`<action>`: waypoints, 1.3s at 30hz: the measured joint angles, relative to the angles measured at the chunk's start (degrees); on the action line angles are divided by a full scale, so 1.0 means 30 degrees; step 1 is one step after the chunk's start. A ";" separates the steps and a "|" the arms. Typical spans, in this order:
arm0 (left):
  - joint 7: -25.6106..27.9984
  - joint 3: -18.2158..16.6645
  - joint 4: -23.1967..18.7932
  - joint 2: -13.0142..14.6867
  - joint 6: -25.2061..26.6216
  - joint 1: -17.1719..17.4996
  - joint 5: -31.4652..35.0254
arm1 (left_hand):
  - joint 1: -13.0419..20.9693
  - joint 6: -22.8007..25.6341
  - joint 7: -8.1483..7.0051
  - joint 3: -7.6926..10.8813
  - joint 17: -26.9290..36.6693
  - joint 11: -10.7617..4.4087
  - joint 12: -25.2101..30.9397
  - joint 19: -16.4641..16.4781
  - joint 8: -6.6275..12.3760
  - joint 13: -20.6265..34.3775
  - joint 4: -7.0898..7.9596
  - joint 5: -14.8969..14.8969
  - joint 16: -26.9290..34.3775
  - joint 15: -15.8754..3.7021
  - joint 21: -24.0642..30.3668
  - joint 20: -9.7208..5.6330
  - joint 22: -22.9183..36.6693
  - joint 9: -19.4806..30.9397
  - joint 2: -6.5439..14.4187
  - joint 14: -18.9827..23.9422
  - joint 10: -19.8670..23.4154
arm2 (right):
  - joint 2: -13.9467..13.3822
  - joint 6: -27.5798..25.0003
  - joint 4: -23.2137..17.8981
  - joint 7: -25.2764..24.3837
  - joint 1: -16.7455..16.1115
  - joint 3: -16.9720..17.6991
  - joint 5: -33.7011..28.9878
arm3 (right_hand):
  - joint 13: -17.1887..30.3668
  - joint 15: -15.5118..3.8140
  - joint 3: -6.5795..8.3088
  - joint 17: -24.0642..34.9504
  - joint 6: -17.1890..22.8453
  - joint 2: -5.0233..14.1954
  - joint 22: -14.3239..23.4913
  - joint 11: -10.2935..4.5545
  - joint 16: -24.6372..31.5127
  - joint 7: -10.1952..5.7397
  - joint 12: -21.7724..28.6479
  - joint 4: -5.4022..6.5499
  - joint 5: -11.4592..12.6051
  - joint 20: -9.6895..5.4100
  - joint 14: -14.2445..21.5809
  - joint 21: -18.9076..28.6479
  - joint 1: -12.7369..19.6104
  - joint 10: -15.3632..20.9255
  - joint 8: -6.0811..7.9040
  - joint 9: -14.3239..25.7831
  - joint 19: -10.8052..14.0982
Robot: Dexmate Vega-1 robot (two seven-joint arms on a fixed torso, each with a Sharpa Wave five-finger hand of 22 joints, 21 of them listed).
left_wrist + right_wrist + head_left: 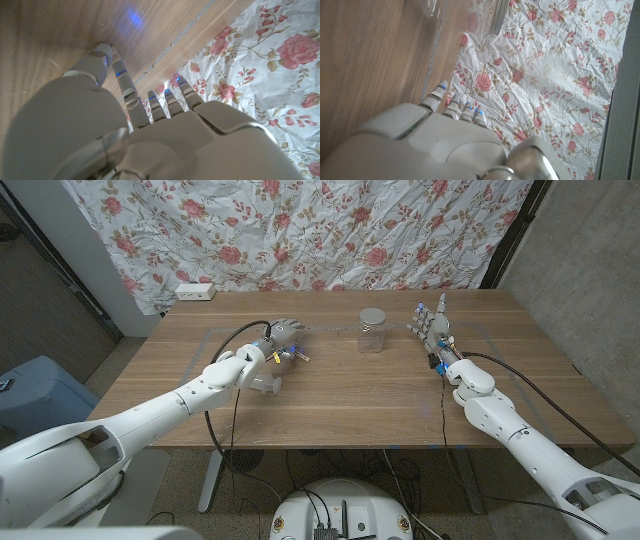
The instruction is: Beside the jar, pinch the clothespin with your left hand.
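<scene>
left hand (283, 338) left of clear lidded glass jar (373, 330), clothespin at its fingertips.

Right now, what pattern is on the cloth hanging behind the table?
Pink roses on white cloth, clearest in the right wrist view.

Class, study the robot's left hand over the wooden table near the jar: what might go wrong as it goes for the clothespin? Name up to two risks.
1. The left hand covers the spot beside the jar, and no clothespin is clearly visible beneath it, so the fingers may close on nothing.
2. The jar stands close to that hand's right; a sideways correction might knock it over.
</scene>
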 measured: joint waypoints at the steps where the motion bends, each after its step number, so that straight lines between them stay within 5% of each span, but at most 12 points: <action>1: 0.0040 0.0000 0.0000 0.0000 -0.0010 0.0000 0.0002 | 0.0008 0.0000 0.0000 -0.0001 0.0000 -0.0001 0.0000 0.0074 0.0002 -0.0001 0.0000 0.0000 0.0000 -0.0034 0.0000 -0.0074 0.0000 0.0016 0.0008 0.0035 0.0000 | 0.0000 0.0000 0.0000 0.0000 0.0000 0.0000 0.0000 | 0.0000 0.0000 0.0000 0.0001 0.0000 0.0000 0.0000 0.0000 0.0000 0.0000 0.0000 0.0000 0.0000 0.0000 0.0000 0.0000 0.0000 0.0000 0.0000 0.0000 0.0000; 39: 0.0412 -0.0729 -0.1099 0.0533 -0.0133 0.0512 0.0041 | 0.0254 0.0166 0.0033 -0.0337 0.0000 0.0000 0.0000 0.0274 -0.0120 -0.0005 0.0070 0.0000 0.0000 -0.0103 0.0000 -0.0137 0.0000 0.0043 0.0254 0.0581 0.0475 | 0.0006 0.0000 0.0016 0.0006 -0.0001 0.0000 0.0000 | 0.0000 0.0000 0.0000 0.0000 0.0000 0.0000 0.0000 0.0000 0.0000 0.0000 0.0000 0.0000 0.0000 0.0000 0.0000 0.0000 0.0000 0.0000 0.0000 0.0000 0.0000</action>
